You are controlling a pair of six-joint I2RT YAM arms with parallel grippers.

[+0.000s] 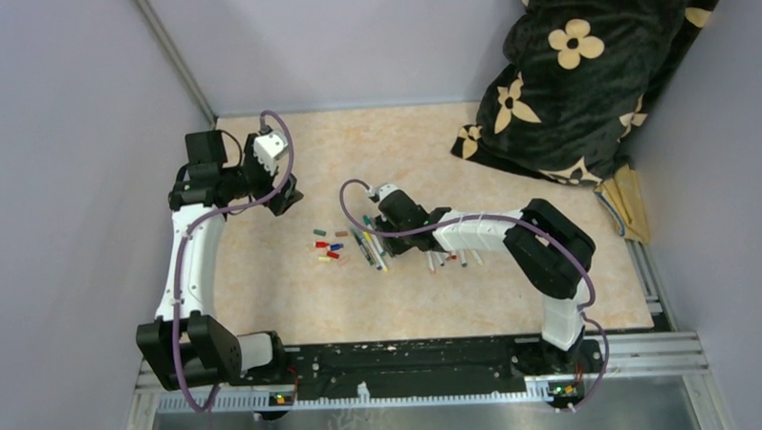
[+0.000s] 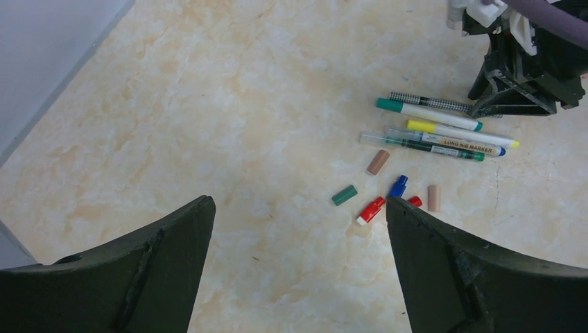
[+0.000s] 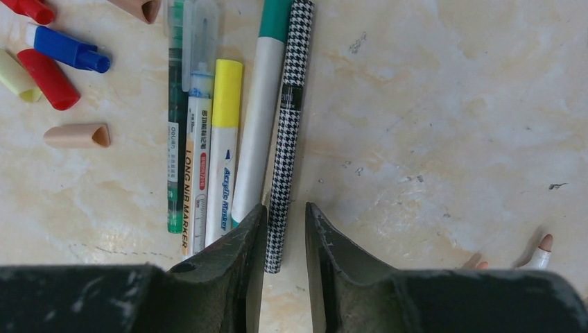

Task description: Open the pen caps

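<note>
The step in hand is judged to be the pick-up of another pen for uncapping. Near the middle of the desk [image 1: 294,304] a row of pens [image 3: 197,152] is laid side by side. The checked pen [image 3: 288,125] at the outer side of the row is straddled at one end by the right gripper [image 3: 286,211]. Its jaws are set close together, with one finger [image 3: 243,257] seemingly against the barrel and a sliver of desk seen beside the other, so whether the pen is clamped cannot be told. The left gripper [image 2: 298,201] is held wide open and empty above the desk, toward the left edge and well apart from the pens. Loose caps [image 2: 372,210] in red, blue, green and tan are scattered just beside the row. A yellow cap [image 3: 227,83] and a teal cap [image 3: 277,14] are seen on pens in the row, so the task is judged partly done. For the next move, a firm hold on the checked pen would be needed, then a lift clear of its neighbours, so that its free end can be offered to the left gripper.
</note>
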